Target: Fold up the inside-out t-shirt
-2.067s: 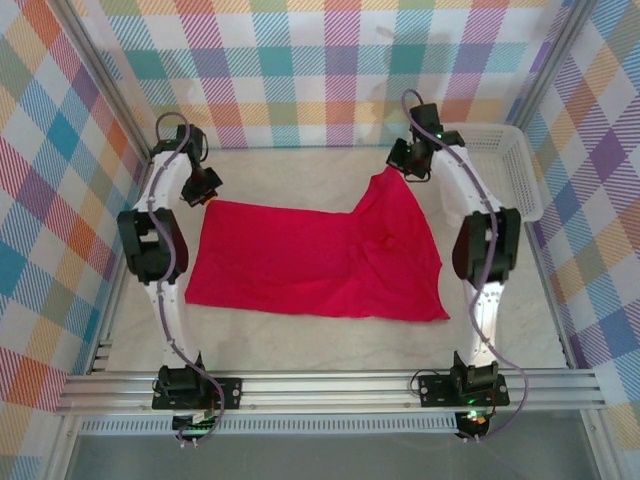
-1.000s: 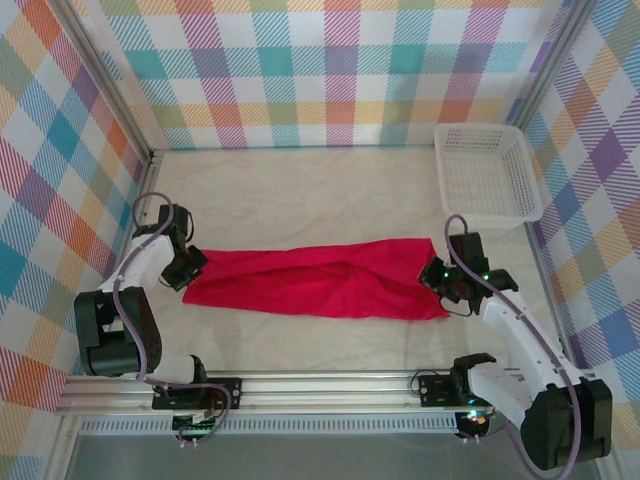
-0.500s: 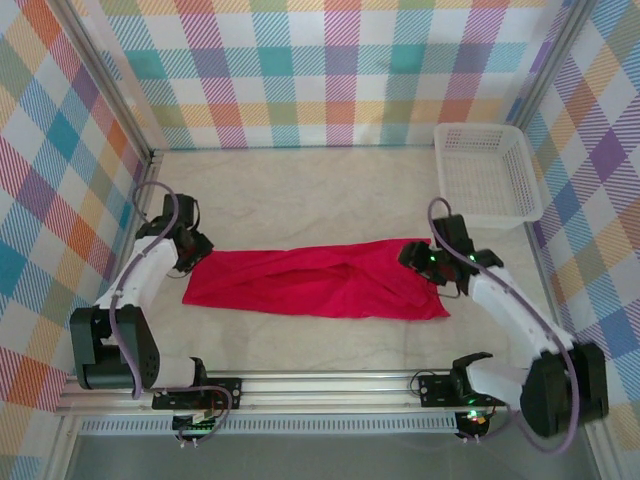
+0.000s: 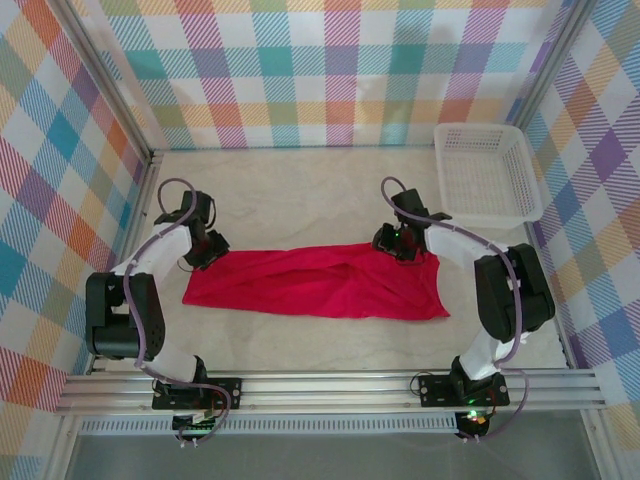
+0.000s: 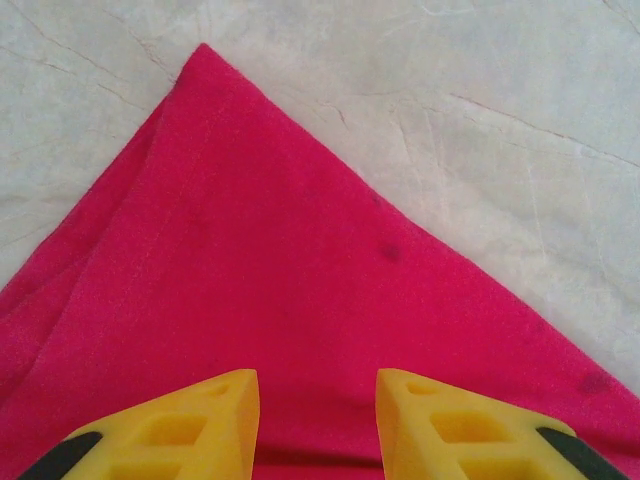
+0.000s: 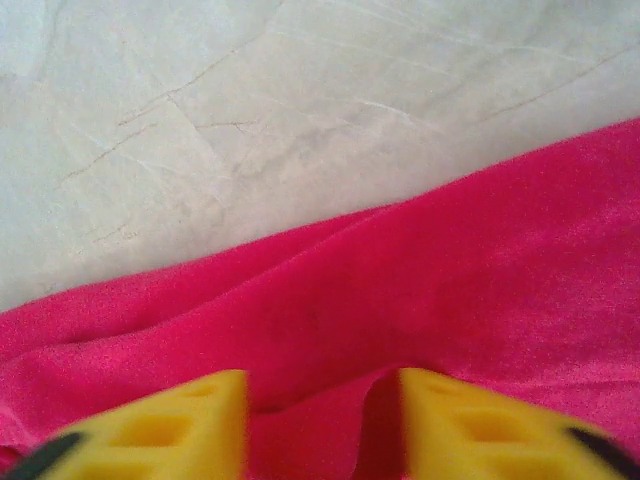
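The inside-out t-shirt [image 4: 320, 282] is bright red and lies folded into a long flat band across the middle of the table. My left gripper [image 4: 208, 252] is at its far left corner. In the left wrist view the yellow fingers [image 5: 200, 420] stand apart, gripper [image 5: 317, 385] open over flat red cloth [image 5: 280, 250]. My right gripper [image 4: 393, 243] is at the band's far edge, right of centre. In the right wrist view it [image 6: 323, 385] is open, with a raised fold of red cloth [image 6: 450, 260] between its fingers.
A white mesh basket [image 4: 478, 128] stands at the back right corner. Bare pale tabletop [image 4: 300, 195] lies beyond the shirt and in front of it. Checked walls close in the table on three sides.
The shirt went from spread wide to a narrow band. Both grippers brought its far corners towards the near side and let go, then moved to its far edge, the right one also shifting left.
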Robot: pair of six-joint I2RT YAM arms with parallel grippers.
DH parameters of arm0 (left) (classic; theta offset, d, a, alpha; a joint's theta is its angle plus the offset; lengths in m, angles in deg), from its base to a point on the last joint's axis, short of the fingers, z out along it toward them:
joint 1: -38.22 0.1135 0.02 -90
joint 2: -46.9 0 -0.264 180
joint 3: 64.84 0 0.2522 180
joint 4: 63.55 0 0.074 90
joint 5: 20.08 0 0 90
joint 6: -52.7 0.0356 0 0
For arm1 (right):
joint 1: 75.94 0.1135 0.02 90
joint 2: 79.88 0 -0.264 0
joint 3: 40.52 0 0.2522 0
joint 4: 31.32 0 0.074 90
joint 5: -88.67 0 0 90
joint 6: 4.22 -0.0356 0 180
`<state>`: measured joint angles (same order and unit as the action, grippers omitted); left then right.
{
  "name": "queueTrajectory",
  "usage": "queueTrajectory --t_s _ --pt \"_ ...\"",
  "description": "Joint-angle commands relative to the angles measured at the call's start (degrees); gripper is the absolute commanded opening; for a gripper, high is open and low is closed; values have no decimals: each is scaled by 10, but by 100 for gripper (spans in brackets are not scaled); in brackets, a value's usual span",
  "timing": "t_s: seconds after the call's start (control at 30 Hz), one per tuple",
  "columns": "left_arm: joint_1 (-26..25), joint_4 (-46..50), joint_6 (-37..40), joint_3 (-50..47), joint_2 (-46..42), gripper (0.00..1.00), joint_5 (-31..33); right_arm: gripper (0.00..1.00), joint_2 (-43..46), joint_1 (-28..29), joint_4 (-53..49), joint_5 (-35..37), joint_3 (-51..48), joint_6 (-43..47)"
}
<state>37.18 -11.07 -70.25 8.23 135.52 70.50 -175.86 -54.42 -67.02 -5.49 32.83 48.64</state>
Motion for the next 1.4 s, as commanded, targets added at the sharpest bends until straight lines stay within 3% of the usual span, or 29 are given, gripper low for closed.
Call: queueTrajectory --t_s 0.0,0.07,0.27,0.43,0.5,0.6,0.67,0.77,0.93,1.13,1.27,1.37 --pt "29 22 18 12 13 36 -27 17 4 15 -20 1 22 -3" --pt "38 22 19 11 12 36 -31 8 26 28 -43 13 20 -4" --pt "42 17 17 13 16 36 -41 2 119 86 -98 42 -16 -20" --pt "42 21 17 14 18 36 -41 0 197 146 -98 51 -100 -75" --pt "42 23 17 16 14 36 -40 8 219 170 -78 46 -141 -104" --pt "42 27 17 20 11 36 -37 32 233 204 -41 36 -184 -132" --pt "42 31 20 25 12 36 -35 45 232 216 -54 41 -182 -135" --pt "42 40 24 31 14 36 -31 56 245 218 -106 70 -156 -124" --pt "42 57 23 23 4 36 -23 60 244 188 -132 125 -95 -62" --pt "66 83 21 -9 -25 37 -6 59 112 134 -84 107 -20 10" --pt "109 71 7 -54 -54 38 -45 59 25 126 -63 54 18 23" --pt "151 55 -5 -92 -85 40 -79 59 12 141 -33 3 -10 -3"
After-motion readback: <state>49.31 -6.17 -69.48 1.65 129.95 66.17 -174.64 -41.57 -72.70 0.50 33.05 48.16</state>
